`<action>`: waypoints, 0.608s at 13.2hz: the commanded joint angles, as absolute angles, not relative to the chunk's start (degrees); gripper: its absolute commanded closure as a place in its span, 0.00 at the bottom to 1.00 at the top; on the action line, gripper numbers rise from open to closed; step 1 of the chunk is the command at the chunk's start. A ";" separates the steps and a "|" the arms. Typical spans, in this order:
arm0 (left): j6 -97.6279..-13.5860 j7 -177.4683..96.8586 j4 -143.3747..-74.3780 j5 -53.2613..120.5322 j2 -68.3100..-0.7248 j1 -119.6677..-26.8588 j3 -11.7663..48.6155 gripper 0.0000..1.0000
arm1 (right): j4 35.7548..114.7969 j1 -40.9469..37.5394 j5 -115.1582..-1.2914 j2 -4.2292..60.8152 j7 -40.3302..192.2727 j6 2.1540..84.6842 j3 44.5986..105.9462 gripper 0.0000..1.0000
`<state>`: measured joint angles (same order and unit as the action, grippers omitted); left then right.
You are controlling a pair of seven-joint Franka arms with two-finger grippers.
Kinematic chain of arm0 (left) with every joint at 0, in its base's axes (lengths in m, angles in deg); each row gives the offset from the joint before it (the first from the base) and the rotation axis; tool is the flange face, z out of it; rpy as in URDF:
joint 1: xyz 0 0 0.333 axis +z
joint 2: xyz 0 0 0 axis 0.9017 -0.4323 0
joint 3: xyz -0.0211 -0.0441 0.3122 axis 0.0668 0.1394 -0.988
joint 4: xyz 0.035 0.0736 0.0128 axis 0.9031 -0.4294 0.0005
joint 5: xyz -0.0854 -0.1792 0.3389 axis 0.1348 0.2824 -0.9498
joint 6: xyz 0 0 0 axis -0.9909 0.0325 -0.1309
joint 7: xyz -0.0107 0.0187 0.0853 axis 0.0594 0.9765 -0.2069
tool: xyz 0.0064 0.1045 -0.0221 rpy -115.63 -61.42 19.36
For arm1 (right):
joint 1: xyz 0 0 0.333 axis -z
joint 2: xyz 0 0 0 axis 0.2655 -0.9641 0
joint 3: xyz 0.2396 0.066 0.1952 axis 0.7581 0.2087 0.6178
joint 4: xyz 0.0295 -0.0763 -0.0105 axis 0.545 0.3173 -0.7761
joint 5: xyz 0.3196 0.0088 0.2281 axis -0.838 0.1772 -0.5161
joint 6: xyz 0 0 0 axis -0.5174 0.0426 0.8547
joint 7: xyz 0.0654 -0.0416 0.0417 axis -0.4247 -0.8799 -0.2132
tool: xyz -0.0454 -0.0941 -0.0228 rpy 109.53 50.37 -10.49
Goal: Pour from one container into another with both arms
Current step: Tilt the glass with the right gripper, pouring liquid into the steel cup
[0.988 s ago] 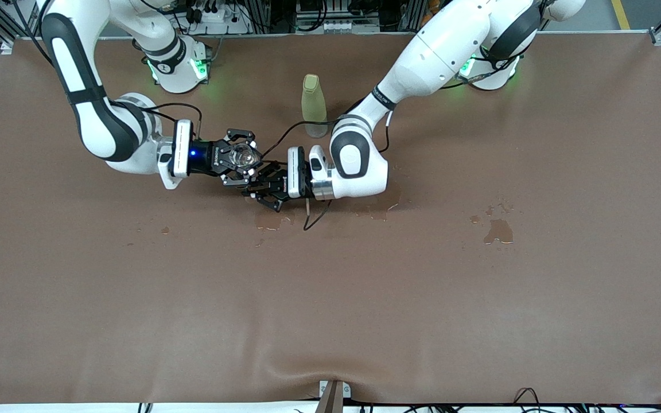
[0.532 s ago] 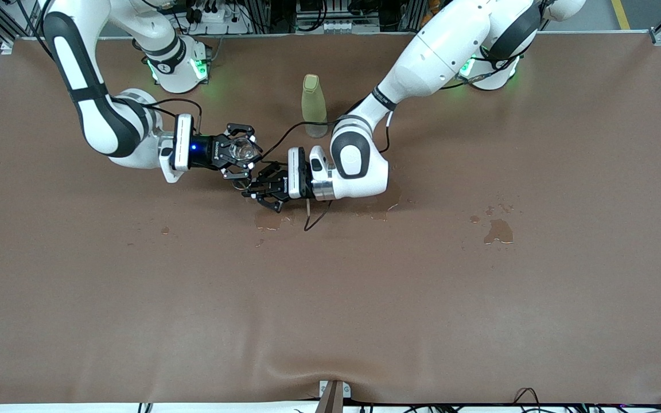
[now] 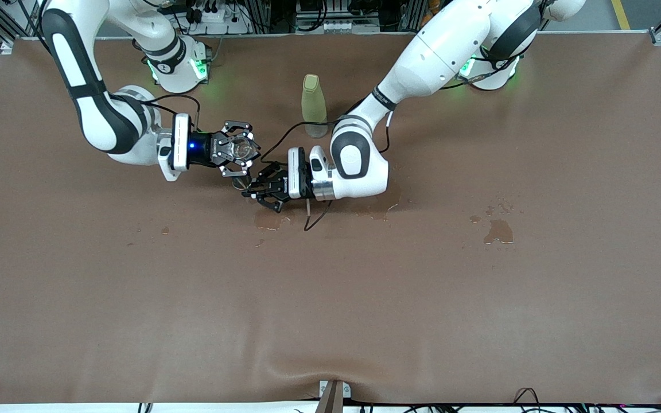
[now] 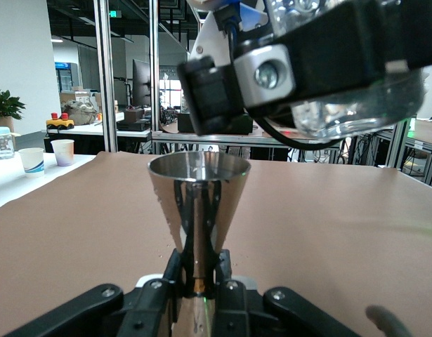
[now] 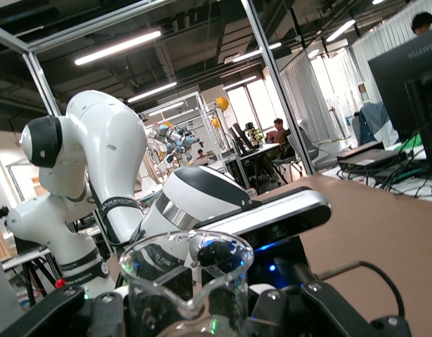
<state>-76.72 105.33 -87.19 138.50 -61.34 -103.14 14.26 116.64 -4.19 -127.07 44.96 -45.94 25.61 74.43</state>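
Brown cloth covers the long table, the largest thing in view, marked with several dark wet patches toward the left arm's end and under the grippers. Two large white jointed arms with black joint bands reach in from their bases: the right arm and the left arm, their hands meeting over the middle of the table. One tall pale yellow-green plastic bottle stands upright with its cap on, farther from the front camera than the two grippers and just beside the left arm's wrist. The right gripper has its black fingers clamped around one clear glass beaker with a pouring spout, held in the air. The left gripper has its fingers pinched tight on the narrow waist of one polished steel double-cone measuring cup, which stands upright with its open mouth up. In the left wrist view the clear beaker hangs just above and beside the steel cup's rim, apart from it. Two containers are held, one in each gripper.
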 commanded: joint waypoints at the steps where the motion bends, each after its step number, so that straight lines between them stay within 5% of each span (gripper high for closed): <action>1: -77.49 105.28 -86.16 140.31 -61.54 -103.85 13.81 1.00 | 118.29 -4.21 -128.52 47.45 -40.48 26.24 74.22 1.00; 8: -77.49 105.19 -86.16 140.22 -61.37 -103.85 13.81 1.00 | 118.20 -4.29 -127.81 48.68 -29.49 26.50 74.30 1.00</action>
